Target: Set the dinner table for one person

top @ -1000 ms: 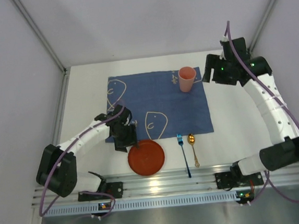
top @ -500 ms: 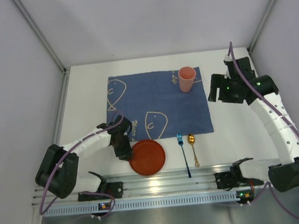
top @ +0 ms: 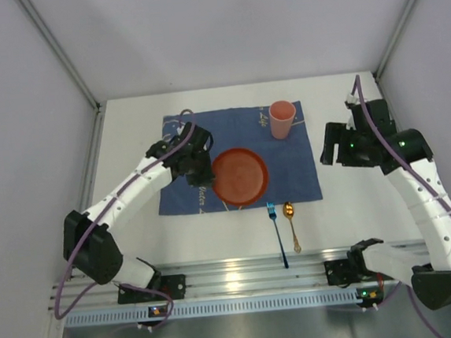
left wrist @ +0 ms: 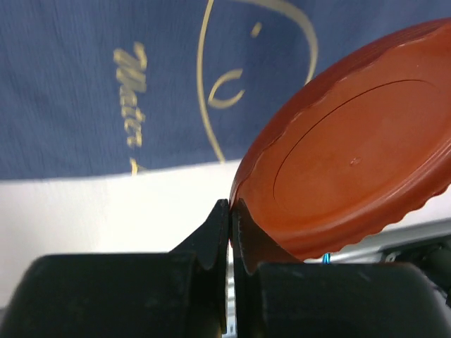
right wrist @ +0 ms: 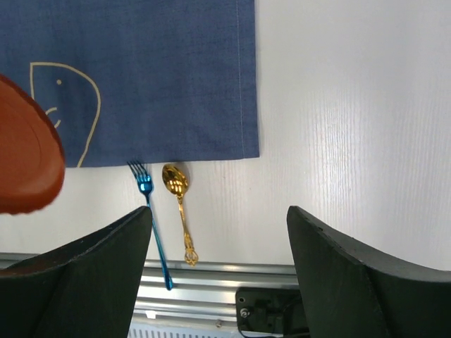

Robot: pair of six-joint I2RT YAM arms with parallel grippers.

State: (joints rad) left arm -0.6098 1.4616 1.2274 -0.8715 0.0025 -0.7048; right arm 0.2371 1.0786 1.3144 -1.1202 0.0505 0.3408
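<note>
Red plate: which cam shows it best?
Top external: the whole red plate shows, over the blue cloth. Left wrist shows its rim pinched in the left gripper, plate partly cropped. Right wrist catches only an edge.

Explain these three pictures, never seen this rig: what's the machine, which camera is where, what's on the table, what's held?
Two robot arms are bolted at the near edge of a white table. The wide picture looks down from above and behind them; the other two come from a camera on each wrist. On the table lie a blue cloth with a pink cup on it, and off its near edge a blue fork and a gold spoon. The left gripper is shut on the rim of a red plate, holding it tilted over the cloth. The right gripper is open and holds nothing.
</note>
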